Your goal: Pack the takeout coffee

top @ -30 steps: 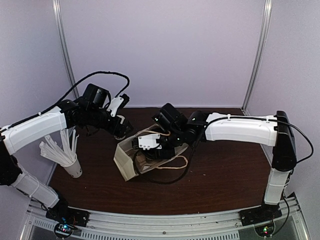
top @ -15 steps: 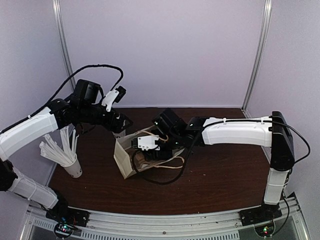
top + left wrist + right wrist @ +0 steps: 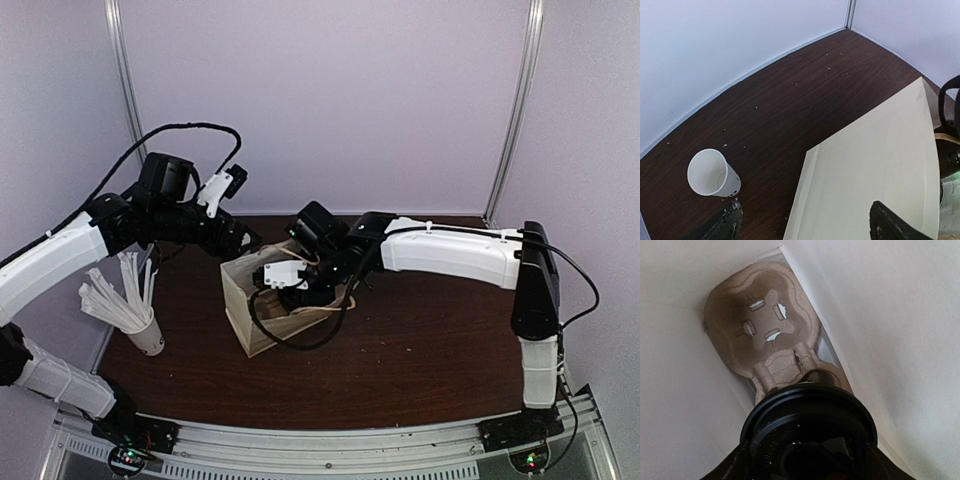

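takeout coffee [image 3: 809, 402] one, carrier [image 3: 760, 330] one, bag [image 3: 238, 302] one

Pale lilac walls [image 3: 320, 100] enclose a dark wooden table [image 3: 430, 340].

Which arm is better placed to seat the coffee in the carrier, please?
Right: the right fingers hold the takeout coffee inside the paper bag, with the pulp carrier ahead of it; the left fingers are open, outside the bag.
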Motion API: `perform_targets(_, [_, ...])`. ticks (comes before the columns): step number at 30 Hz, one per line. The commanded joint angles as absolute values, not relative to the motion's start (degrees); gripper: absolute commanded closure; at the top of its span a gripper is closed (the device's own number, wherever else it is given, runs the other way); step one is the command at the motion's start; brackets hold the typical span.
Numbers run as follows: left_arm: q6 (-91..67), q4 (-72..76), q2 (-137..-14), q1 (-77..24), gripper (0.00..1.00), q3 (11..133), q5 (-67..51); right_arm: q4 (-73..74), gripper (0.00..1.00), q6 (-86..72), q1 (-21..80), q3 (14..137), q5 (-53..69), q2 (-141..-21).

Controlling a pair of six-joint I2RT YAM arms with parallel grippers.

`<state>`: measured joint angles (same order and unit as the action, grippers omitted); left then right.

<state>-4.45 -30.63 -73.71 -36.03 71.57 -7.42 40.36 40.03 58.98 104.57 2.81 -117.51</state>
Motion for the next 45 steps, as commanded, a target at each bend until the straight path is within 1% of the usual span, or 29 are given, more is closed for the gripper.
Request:
perform_targets(1, [-3.16, -30.86, -70.24, -35.51, 0.11, 72.55, -5.09, 55.2, 0.47, 36.98, 58.71, 108.41, 5.91, -121.22])
perform_targets(7, [-3.16, -32.09, -67.81, -35.25, 0.1, 71.08, -4.25, 61.03, 0.47, 35.02, 58.54, 114.84, 8.12, -124.81])
perform_targets(11, [-3.25, -32.21, -66.98, -35.11, 0.11, 70.3, -4.02, 59.39, 0.47, 34.36, 57.57, 116.06, 7.58, -126.9])
perform_targets(17, [-3.54, -32.63, -66.71, -34.83, 0.1, 70.39, -4.24, 58.73, 0.46, 32.71, 54.24, 121.96, 9.26, -130.98])
perform_targets(26, [-6.47, -35.6, -67.73, -34.15, 0.1, 73.14, -5.05, 65.86, 0.43, 33.69, 52.93, 134.77, 11.41, -141.27])
perform_targets(32, [-9.59, -40.87, -71.47, -34.01, 0.11, 77.1, -4.3, 64.64, 0.43, 32.33, 52.91, 134.9, 11.92, -143.05])
perform_targets(38, [-9.99, -43.3, -74.43, -33.51, 0.13, 79.64, -4.59, 58.53, 0.43, 30.9, 52.9, 128.86, 10.69, -142.24])
perform_targets(41, [-9.97, -43.42, -75.36, -33.23, 0.14, 80.38, -5.13, 59.06, 0.43, 30.32, 52.91, 129.08, 10.5, -141.67])
perform_targets(43, [-9.97, -43.42, -75.68, -33.14, 0.14, 80.86, -5.62, 59.04, 0.42, 29.79, 52.93, 128.84, 10.96, -139.59])
perform_targets(45, [-9.87, -43.26, -75.75, -33.13, 0.14, 81.1, -5.98, 58.48, 0.38, 29.56, 52.91, 128.28, 11.21, -137.11])
